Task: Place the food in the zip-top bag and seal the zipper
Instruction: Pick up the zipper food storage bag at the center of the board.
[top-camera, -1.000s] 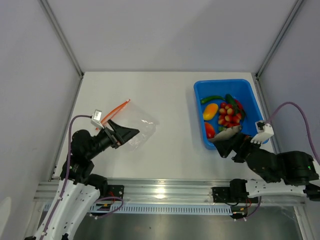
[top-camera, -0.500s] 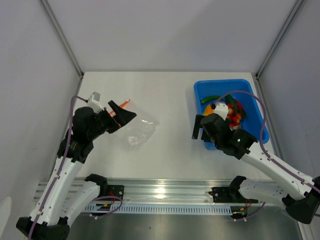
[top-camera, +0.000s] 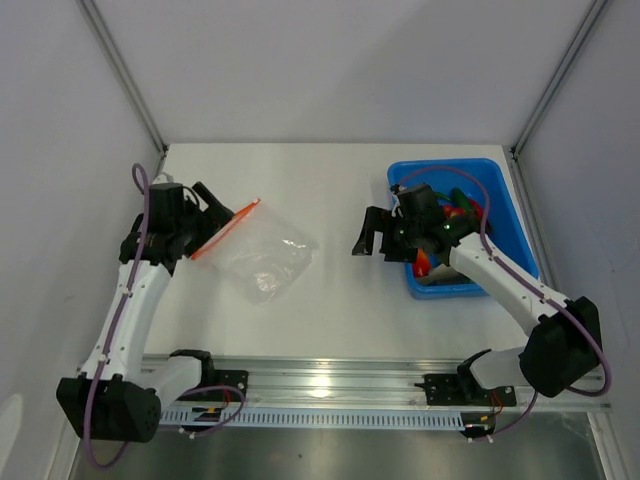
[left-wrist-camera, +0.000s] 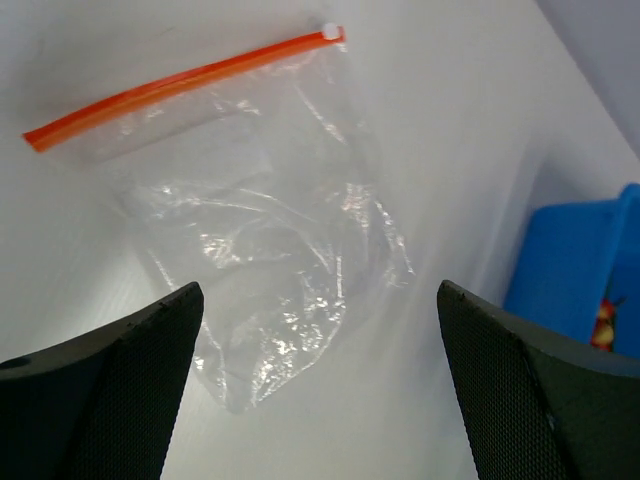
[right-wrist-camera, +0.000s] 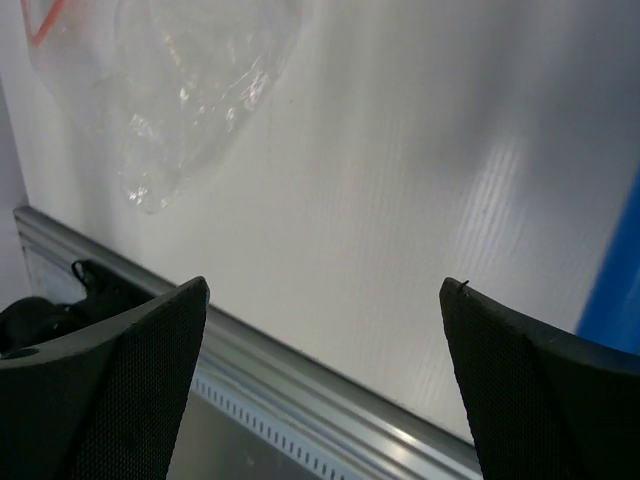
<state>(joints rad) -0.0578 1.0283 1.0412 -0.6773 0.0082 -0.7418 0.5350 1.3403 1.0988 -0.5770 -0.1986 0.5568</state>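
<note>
The clear zip-top bag lies flat on the white table, its orange-red zipper along the upper-left edge. It also shows in the left wrist view with the zipper, and in the right wrist view. My left gripper is open and empty, just left of the zipper above the table. My right gripper is open and empty, above the table left of the blue tub. The toy food lies in the tub, partly hidden by the right arm.
The tub's corner shows in the left wrist view. The metal rail runs along the table's near edge and shows in the right wrist view. Frame posts stand at the back corners.
Both arms have moved lower and farther from their bases. The left gripper has come to the bag's zipper end. The right gripper has moved from the tub's near side to the table left of it.
</note>
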